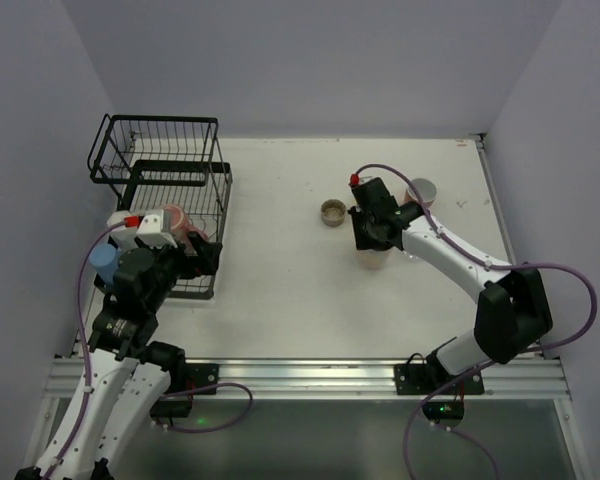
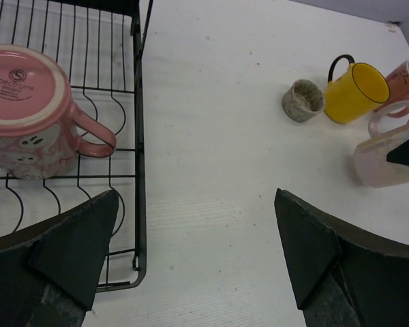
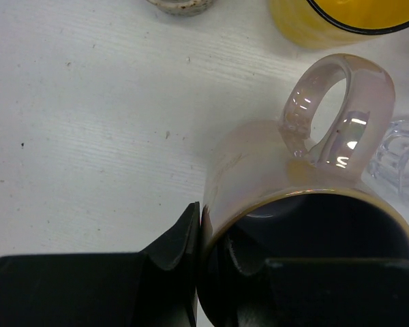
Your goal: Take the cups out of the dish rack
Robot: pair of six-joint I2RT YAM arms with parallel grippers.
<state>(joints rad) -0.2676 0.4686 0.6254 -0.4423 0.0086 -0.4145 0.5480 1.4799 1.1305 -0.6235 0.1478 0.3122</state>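
The black wire dish rack (image 1: 160,178) stands at the far left. A pink mug (image 1: 176,222) sits upside down on its lower tray, and shows in the left wrist view (image 2: 27,109) with its handle to the right. My left gripper (image 1: 202,256) is open and empty over the rack's front right corner (image 2: 140,136), its gap (image 2: 198,252) over bare table. My right gripper (image 1: 375,236) is shut on the rim of a pale pink mug (image 3: 259,170), one finger inside and one outside (image 3: 215,238). The mug (image 1: 373,260) stands upright on the table.
A speckled beige cup (image 1: 333,212), a yellow mug (image 2: 358,92), a salmon mug (image 1: 421,191) and a clear glass (image 3: 402,150) stand close around the right gripper. A light blue cup (image 1: 104,261) is in the rack, at its left side, by the left arm. Walls enclose the table.
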